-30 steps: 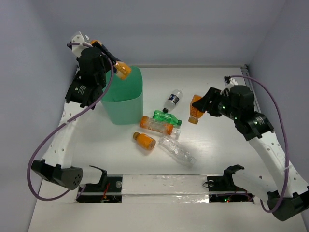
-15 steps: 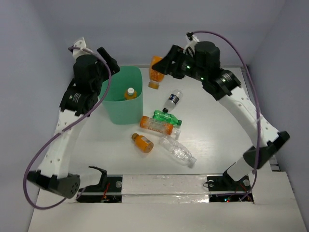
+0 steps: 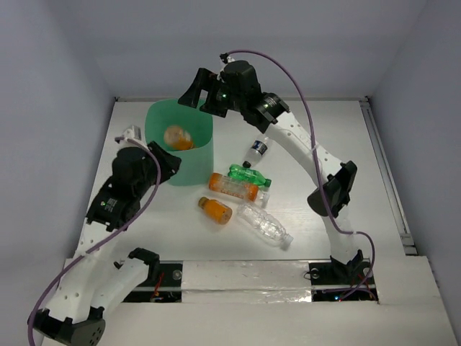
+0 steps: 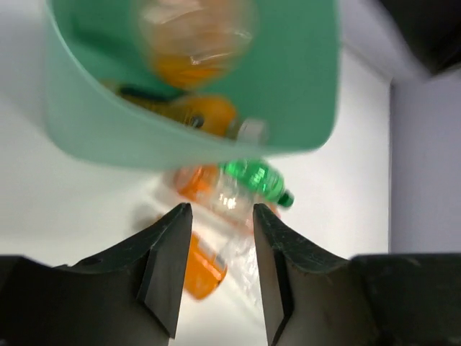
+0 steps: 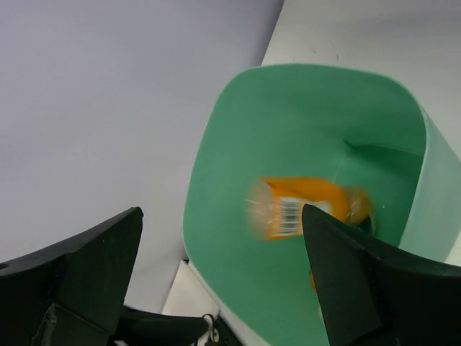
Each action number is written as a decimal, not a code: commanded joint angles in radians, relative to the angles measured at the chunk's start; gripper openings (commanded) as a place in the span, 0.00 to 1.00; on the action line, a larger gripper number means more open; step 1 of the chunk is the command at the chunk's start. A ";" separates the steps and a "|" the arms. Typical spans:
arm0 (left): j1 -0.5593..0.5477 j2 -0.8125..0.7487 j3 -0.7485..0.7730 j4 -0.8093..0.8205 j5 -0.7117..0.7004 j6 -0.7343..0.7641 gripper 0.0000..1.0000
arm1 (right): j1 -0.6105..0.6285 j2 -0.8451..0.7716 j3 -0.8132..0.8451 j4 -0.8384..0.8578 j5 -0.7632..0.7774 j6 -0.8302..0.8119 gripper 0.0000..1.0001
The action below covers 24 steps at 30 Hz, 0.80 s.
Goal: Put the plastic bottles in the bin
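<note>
The mint-green bin [image 3: 189,167] stands at the back left. An orange bottle [image 3: 177,137] drops blurred inside it, also in the right wrist view [image 5: 310,207] and the left wrist view [image 4: 194,43]; another orange bottle [image 4: 198,114] lies at the bottom. My right gripper [image 3: 198,94] is open and empty above the bin's far rim. My left gripper [image 3: 169,160] is open and empty beside the bin's near left wall. On the table lie an orange bottle [image 3: 232,187], a green one [image 3: 248,176], a smaller orange one [image 3: 215,210], a clear one [image 3: 265,226] and a dark-labelled clear one [image 3: 257,151].
Grey walls close in the table at the back and both sides. A strip of shiny tape [image 3: 245,274] runs along the near edge between the two arm bases.
My right gripper swung left from the table's right side to above the bin and let go of its orange bottle, which now falls inside. My left arm drew back toward the near left.
</note>
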 commanded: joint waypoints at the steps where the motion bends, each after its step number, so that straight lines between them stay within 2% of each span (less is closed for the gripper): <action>1: -0.070 -0.024 -0.139 0.014 0.105 -0.100 0.38 | -0.002 -0.089 0.025 0.044 0.005 -0.015 0.97; 4: -0.233 -0.026 -0.245 0.051 0.074 -0.212 0.51 | -0.002 -0.175 -0.049 0.025 0.041 -0.068 0.94; 5: -0.277 -0.015 -0.262 0.062 0.023 -0.241 0.61 | -0.002 -0.208 -0.084 0.022 0.055 -0.086 0.79; 7: -0.375 0.005 -0.313 0.074 -0.008 -0.319 0.70 | -0.002 -0.346 -0.259 0.038 0.087 -0.143 0.49; 8: -0.393 0.028 -0.330 0.094 -0.015 -0.340 0.77 | -0.002 -0.400 -0.334 0.047 0.101 -0.157 0.18; 9: -0.405 0.037 -0.348 0.103 -0.018 -0.358 0.80 | -0.002 -0.457 -0.494 0.069 0.109 -0.183 0.10; 10: -0.414 0.043 -0.382 0.115 -0.024 -0.395 0.82 | -0.002 -0.567 -0.576 0.080 0.109 -0.193 0.08; 12: -0.414 0.052 -0.416 0.146 -0.042 -0.435 0.89 | -0.002 -0.674 -0.730 0.094 0.104 -0.215 0.09; 13: -0.414 0.048 -0.439 0.157 -0.050 -0.452 0.91 | -0.002 -0.775 -0.878 0.095 0.089 -0.221 0.10; 16: -0.414 0.055 -0.460 0.189 -0.076 -0.507 0.94 | -0.002 -0.923 -1.079 0.081 0.077 -0.236 0.29; 17: -0.414 0.074 -0.462 0.212 -0.076 -0.522 0.95 | -0.002 -1.015 -1.197 0.071 0.080 -0.240 0.47; 18: -0.414 0.086 -0.462 0.220 -0.079 -0.527 0.96 | -0.002 -1.060 -1.250 0.043 0.083 -0.240 0.57; 19: -0.414 0.121 -0.460 0.240 -0.073 -0.539 0.96 | -0.002 -1.137 -1.352 0.031 0.083 -0.233 0.73; 22: -0.414 0.170 -0.463 0.289 -0.065 -0.561 0.97 | -0.002 -1.241 -1.489 0.002 0.055 -0.203 0.87; 24: -0.414 0.203 -0.463 0.312 -0.073 -0.582 0.97 | -0.002 -1.325 -1.598 -0.005 0.040 -0.180 0.89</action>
